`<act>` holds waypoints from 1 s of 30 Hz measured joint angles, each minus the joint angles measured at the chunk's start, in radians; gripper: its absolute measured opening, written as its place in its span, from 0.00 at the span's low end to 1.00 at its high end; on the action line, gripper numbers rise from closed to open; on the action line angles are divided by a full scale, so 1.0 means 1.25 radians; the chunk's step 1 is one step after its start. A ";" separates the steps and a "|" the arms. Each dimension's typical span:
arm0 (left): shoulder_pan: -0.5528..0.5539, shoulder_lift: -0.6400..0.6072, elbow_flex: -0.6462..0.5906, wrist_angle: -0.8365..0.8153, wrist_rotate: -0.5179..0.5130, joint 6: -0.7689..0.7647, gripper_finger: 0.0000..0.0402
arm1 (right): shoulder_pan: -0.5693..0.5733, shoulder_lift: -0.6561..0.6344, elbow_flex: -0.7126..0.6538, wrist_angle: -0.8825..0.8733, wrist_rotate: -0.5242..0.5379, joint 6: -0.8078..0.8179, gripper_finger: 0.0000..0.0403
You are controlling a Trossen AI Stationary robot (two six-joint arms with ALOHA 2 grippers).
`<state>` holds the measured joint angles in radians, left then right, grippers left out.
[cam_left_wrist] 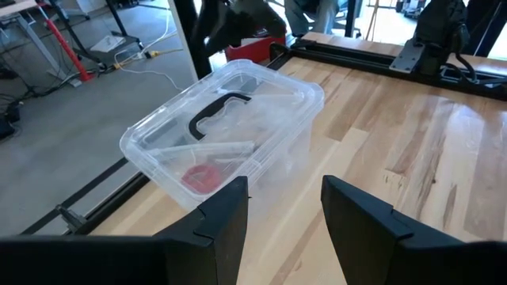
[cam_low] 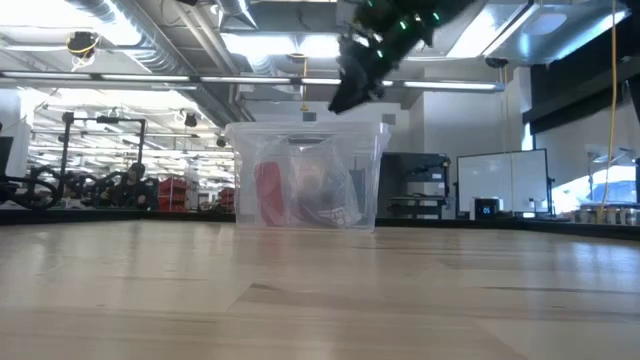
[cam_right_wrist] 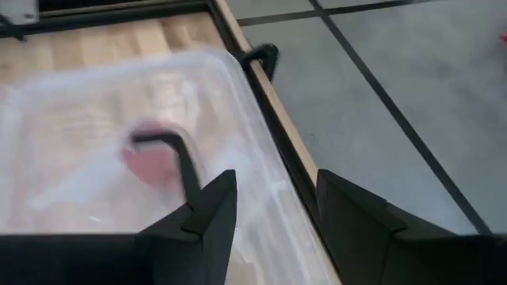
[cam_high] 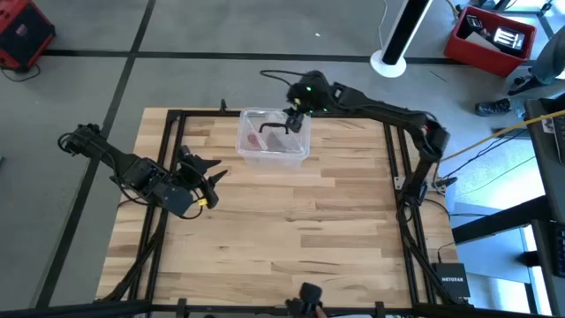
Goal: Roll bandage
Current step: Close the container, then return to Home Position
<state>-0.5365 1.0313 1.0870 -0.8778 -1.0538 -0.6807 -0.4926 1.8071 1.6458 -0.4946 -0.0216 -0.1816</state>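
The bandage (cam_left_wrist: pixel 203 177) lies as a small red roll inside the lidded clear box (cam_high: pixel 274 139), at twelve o'clock on the table (cam_high: pixel 291 238); the right gripper (cam_high: pixel 294 117) hovers over the box handle (cam_left_wrist: pixel 215 115), fingers spread, likely to lift the lid; the left gripper (cam_high: pixel 208 181) waits at nine o'clock, also spread, facing the box.

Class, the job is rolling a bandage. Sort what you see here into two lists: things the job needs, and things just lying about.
Needed:
- bandage, a red roll inside the box
- clear plastic box, holds it, lid on
- right gripper, open above the box
- left gripper, open, waiting at the table's left

Lying about:
- red bin on the floor
- white post
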 joint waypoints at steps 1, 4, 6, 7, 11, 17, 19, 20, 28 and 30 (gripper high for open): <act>0.000 0.000 0.000 0.000 0.000 0.000 0.39 | -0.007 -0.018 -0.047 0.036 -0.001 0.005 0.44; 0.000 0.000 0.000 -0.001 0.000 0.000 0.39 | -0.023 -0.046 -0.183 0.170 -0.008 0.017 0.44; 0.000 0.000 0.000 -0.001 0.000 0.000 0.39 | -0.028 -0.046 -0.253 0.257 -0.007 0.024 0.44; 0.000 0.000 0.000 -0.001 0.000 0.000 0.39 | -0.032 -0.044 -0.284 0.295 -0.002 0.032 0.44; 0.000 0.000 0.000 0.000 0.000 0.000 0.39 | -0.032 -0.034 -0.366 0.431 0.045 0.040 0.44; 0.001 0.000 0.000 0.002 0.000 -0.001 0.39 | -0.031 -0.037 -0.398 0.468 0.064 0.039 0.44; 0.001 0.000 0.000 0.002 0.000 -0.001 0.39 | -0.030 -0.036 -0.399 0.466 0.064 0.039 0.44; 0.001 0.000 0.000 0.002 0.000 -0.001 0.39 | -0.030 -0.036 -0.399 0.467 0.064 0.040 0.44; 0.001 0.000 0.000 0.007 0.000 0.018 0.39 | 0.013 -0.147 -0.365 0.353 0.044 0.058 0.44; 0.001 0.000 -0.001 0.026 0.000 0.038 0.39 | 0.029 -0.203 -0.351 0.315 0.044 0.058 0.44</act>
<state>-0.5354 1.0313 1.0863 -0.8453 -1.0539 -0.6329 -0.4561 1.5531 1.2074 -0.1003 0.0330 -0.1097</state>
